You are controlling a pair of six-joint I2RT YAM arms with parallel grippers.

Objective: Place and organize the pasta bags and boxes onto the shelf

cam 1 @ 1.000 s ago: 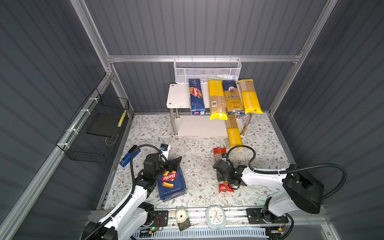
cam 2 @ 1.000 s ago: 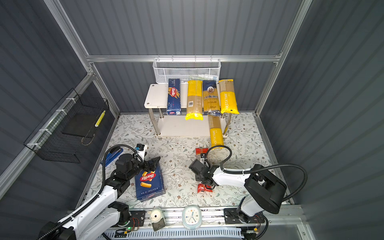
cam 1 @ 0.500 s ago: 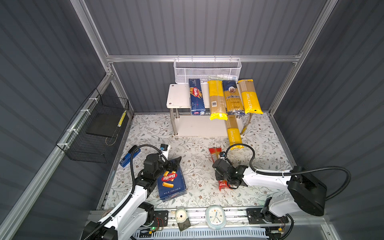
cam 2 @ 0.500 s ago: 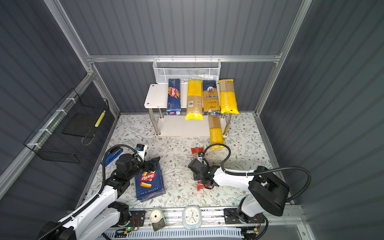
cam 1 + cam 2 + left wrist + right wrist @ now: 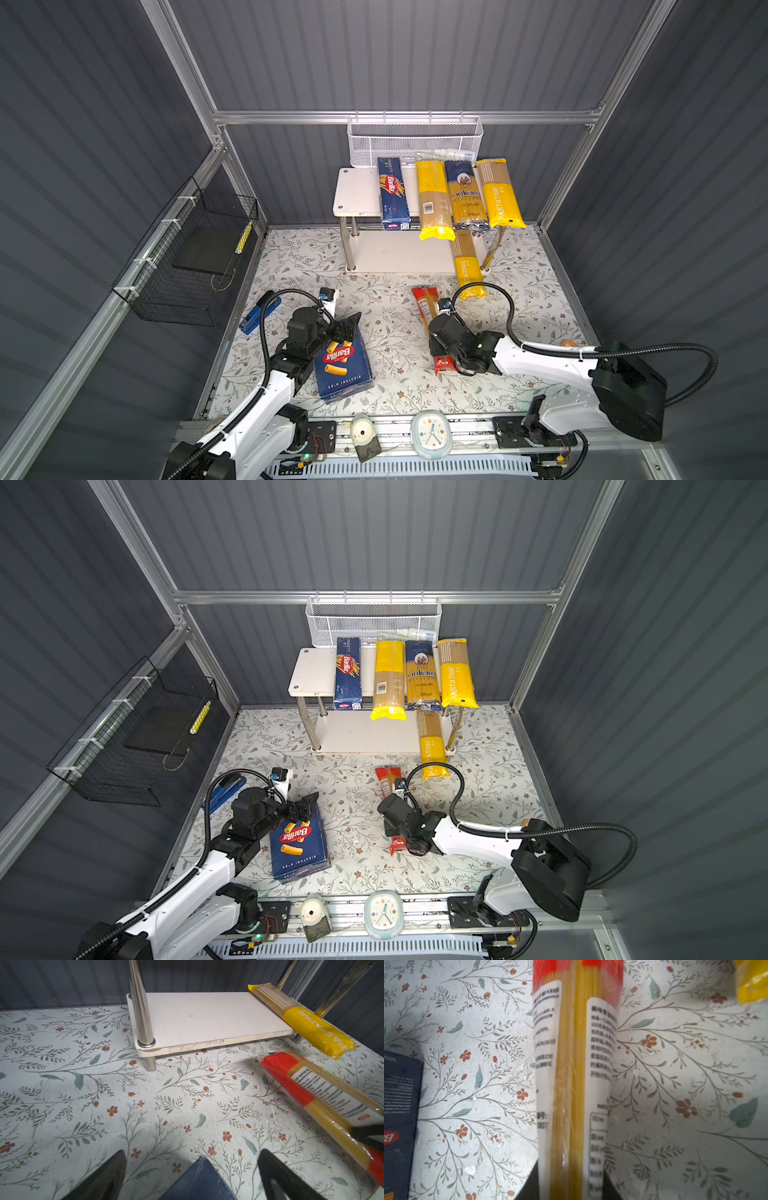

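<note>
Above the floral mat [image 5: 386, 332] before the shelf [image 5: 357, 195], the red spaghetti bag [image 5: 426, 309], clear-windowed with white labels, runs lengthwise between the jaws of the right gripper [image 5: 572, 1186], which clamp its two sides.

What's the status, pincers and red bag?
Right pincer shut on red bag, bag off the mat. Left pincer open astride rigatoni box corner. PASTATIME bag overhangs lower shelf tier just ahead.

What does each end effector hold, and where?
The right end effector grips the red spaghetti bag across its width, near its robot-side end. The left end effector, open at the rigatoni box corner, holds nothing.
</note>
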